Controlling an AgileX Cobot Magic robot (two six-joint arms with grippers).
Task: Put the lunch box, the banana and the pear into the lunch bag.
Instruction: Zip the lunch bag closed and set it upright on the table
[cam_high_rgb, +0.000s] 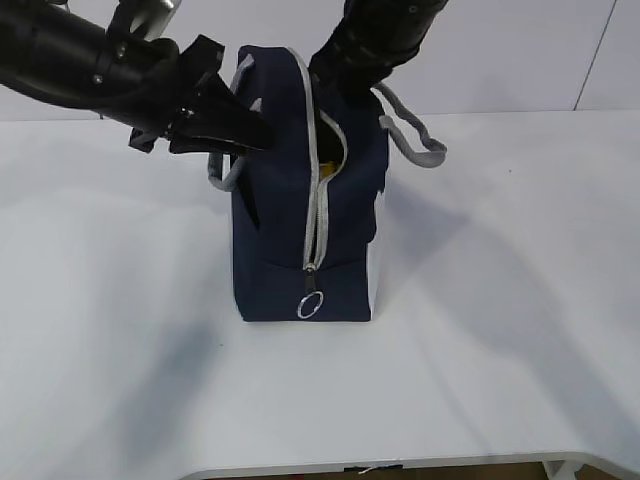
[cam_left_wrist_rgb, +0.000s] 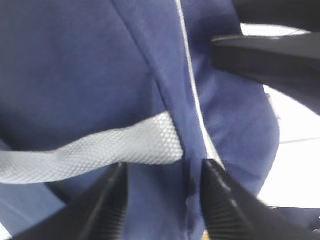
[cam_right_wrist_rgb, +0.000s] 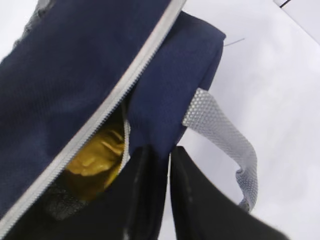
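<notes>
The navy lunch bag (cam_high_rgb: 300, 200) stands upright mid-table, its grey zipper (cam_high_rgb: 318, 215) open along the top and its ring pull (cam_high_rgb: 311, 305) hanging low. My right gripper (cam_right_wrist_rgb: 169, 150) is shut on the fabric edge of the bag's opening, reaching it from above in the exterior view (cam_high_rgb: 335, 92). My left gripper (cam_left_wrist_rgb: 165, 172) is open against the bag's left side, just below a grey handle (cam_left_wrist_rgb: 100, 152); it also shows in the exterior view (cam_high_rgb: 255, 130). A bumpy yellow fruit (cam_right_wrist_rgb: 95, 155) lies inside the opening; I cannot tell whether it is the pear or the banana. The lunch box is hidden.
The bag's second grey handle (cam_high_rgb: 415, 135) hangs off its right side. The white table (cam_high_rgb: 520, 300) lies around the bag, with its front edge (cam_high_rgb: 400, 465) near the bottom of the exterior view.
</notes>
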